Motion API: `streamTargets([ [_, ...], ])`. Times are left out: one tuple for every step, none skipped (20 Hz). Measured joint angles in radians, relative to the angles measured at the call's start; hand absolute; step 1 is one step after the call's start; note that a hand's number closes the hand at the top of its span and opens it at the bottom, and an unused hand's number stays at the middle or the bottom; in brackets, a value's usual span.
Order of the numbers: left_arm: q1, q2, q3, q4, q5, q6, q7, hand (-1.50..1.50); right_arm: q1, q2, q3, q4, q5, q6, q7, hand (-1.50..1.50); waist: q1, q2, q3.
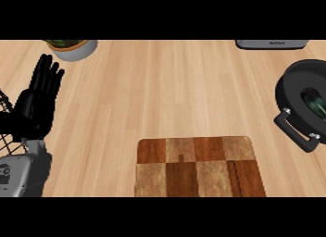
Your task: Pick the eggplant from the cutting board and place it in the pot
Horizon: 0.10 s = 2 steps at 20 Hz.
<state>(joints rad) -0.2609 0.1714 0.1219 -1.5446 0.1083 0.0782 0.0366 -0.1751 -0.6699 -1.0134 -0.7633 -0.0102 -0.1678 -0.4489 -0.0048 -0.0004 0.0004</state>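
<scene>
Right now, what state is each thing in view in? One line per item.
eggplant: lying inside the pot, off the board
pot: upright at the counter's right edge, no lid, handle toward the board
cutting board: flat on the counter, nothing on it
left robot hand: open, fingers up, resting at the left edge
right robot hand: not in view
potted plant: upright, far left
wire basket: partly hidden behind the left forearm

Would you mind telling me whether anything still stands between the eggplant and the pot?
Nothing visible does: the eggplant already lies inside the pot, and the cutting board is bare.
</scene>
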Motion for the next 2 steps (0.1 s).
streamTargets([
  [0.002, 0.000, 0.001, -0.007, -0.001, 0.002, 0.006, 0.00, 0.010, -0.017, -0.004, 0.015, -0.013, 0.012, -0.007, -1.50, 0.001, 0.000, 0.000],
  [0.006, 0.004, 0.005, -0.013, 0.005, -0.003, 0.011, 0.00, 0.021, -0.032, -0.012, 0.046, -0.026, 0.027, -0.031, -1.50, 0.002, 0.000, 0.000],
])
